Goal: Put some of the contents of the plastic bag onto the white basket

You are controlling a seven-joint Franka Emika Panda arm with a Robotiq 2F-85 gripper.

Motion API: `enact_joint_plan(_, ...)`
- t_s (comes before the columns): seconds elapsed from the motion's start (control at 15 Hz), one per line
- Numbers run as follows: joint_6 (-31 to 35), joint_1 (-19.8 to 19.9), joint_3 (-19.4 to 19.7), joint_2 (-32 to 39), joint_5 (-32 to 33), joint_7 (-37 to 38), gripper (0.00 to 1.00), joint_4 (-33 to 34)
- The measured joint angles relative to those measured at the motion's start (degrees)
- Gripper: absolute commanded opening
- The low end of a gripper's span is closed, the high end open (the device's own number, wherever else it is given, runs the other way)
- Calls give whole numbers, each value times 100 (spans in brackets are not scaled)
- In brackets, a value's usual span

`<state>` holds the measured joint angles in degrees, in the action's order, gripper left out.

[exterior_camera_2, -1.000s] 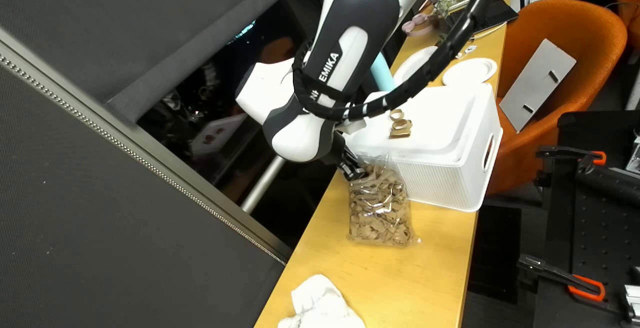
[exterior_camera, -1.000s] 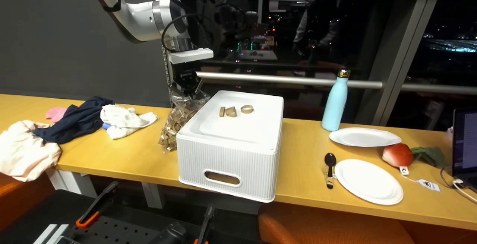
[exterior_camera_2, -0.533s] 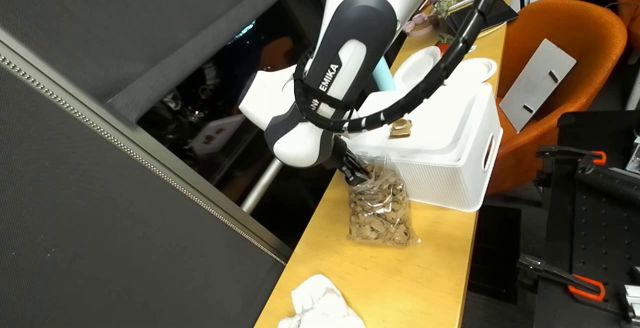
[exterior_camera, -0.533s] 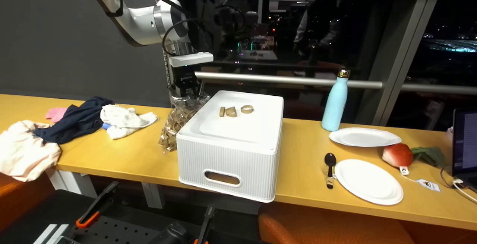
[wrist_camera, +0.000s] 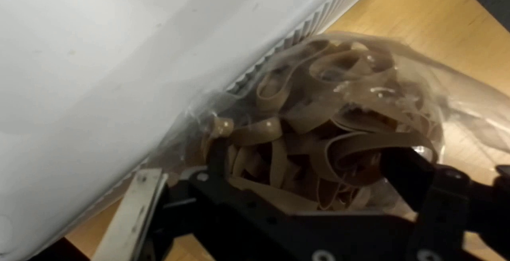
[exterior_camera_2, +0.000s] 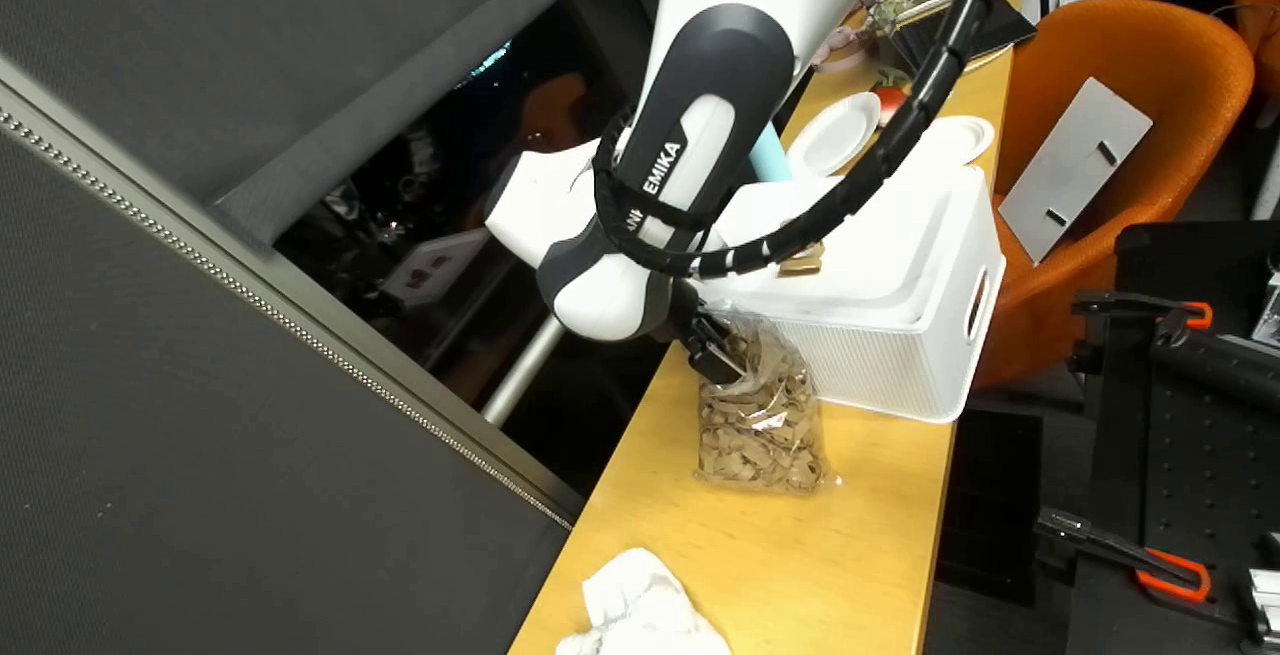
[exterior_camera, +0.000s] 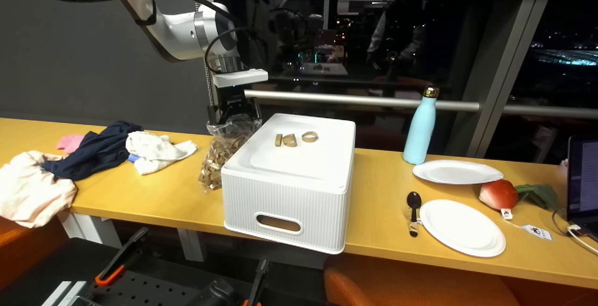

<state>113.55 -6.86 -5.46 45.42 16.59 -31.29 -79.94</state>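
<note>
The clear plastic bag (exterior_camera: 216, 163) stands on the table against the side of the white basket (exterior_camera: 285, 203), filled with tan flat loops (wrist_camera: 255, 131). Three such loops (exterior_camera: 289, 140) rest on the basket's top surface. My gripper (wrist_camera: 306, 157) points down into the bag's mouth, its fingers (wrist_camera: 218, 153) spread wide at either side of the opening. Between them loops show, but none is pinched. In an exterior view the gripper (exterior_camera_2: 715, 360) is partly covered by the clear film; the lower fingertips are hard to make out there.
Bunched clothes (exterior_camera: 156, 149) lie along the table beyond the bag. Past the basket stand a light blue bottle (exterior_camera: 420, 128), white plates (exterior_camera: 462, 227), a black spoon (exterior_camera: 414, 212) and a red vegetable toy (exterior_camera: 499, 196). A window rail (exterior_camera: 350, 98) runs behind the arm.
The gripper's fingers have spread from shut to wide apart, pushing the bag's mouth outward. The arm has sunk a little lower. Basket and loose loops have stayed in place.
</note>
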Motion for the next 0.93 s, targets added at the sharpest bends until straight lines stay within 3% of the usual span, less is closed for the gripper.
enact_joint_plan(0.4, 0, 0, 0, 323, -1, -9, 100, 264)
enact_joint_plan(0.47, 0, 2, 0, 356, -2, -9, 93, 301)
enact_joint_plan(0.53, 0, 3, 0, 386, -2, -9, 72, 334)
enact_joint_plan(0.67, 0, 11, 0, 436, -5, -9, 68, 392)
enact_joint_plan(0.93, -7, 18, 0, 478, -6, -4, 37, 461)
